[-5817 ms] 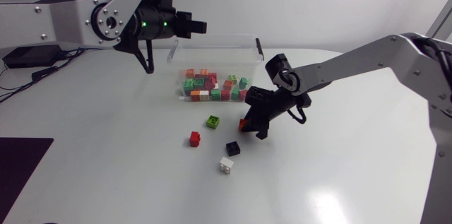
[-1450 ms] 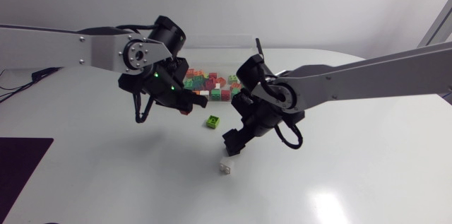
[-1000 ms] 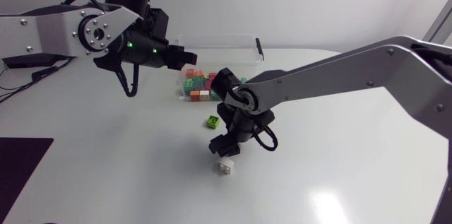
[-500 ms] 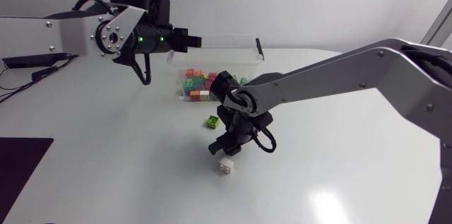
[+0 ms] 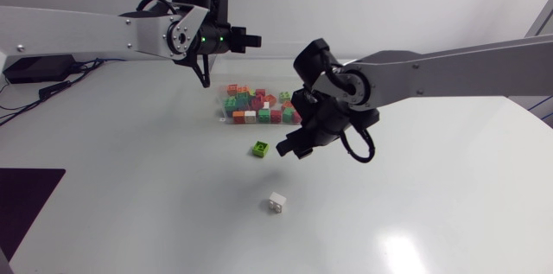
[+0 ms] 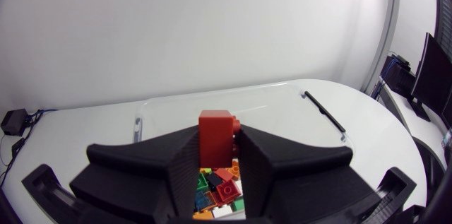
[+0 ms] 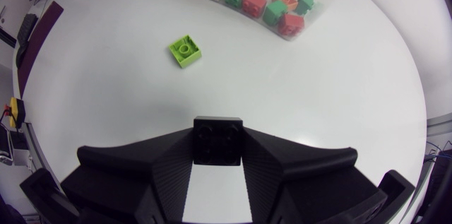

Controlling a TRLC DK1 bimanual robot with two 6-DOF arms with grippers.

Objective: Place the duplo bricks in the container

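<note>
Fingers (image 6: pixel 173 164) on left gripper (image 6: pixel 218 146) pinch 1 red brick (image 6: pixel 215 125), container (image 6: pixel 296 107) right below them, so probably drop time. Right gripper (image 7: pixel 217 145) clamps 1 black brick (image 7: pixel 217 136) between its tips.

The white counter (image 5: pixel 130 179) is smooth and glossy, with a rounded far edge. 3 things sit directly on it. A clear container (image 6: pixel 169 99) stands toward the back, holding mixed-colour bricks (image 5: pixel 257 106). A lime-green brick (image 5: pixel 260 148) lies studs down near the container's front. A white brick (image 5: pixel 277 202) lies farther forward, well apart from both. A dark rectangular patch (image 5: pixel 26 196) at the near left corner may be a mat on the counter.
</note>
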